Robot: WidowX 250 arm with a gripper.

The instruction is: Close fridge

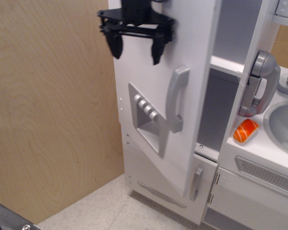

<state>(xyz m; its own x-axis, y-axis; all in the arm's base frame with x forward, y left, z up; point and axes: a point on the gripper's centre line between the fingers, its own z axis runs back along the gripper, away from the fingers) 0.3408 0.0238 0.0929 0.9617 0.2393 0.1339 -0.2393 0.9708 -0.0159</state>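
Plywood wall (48, 120) left; fridge door (158, 91) ajar.

Single close, high view onto fridge (158, 96)

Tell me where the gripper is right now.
The gripper is at the top centre of the view, open, in front of the upper part of the fridge door, above the grey dispenser panel and left of the long handle.
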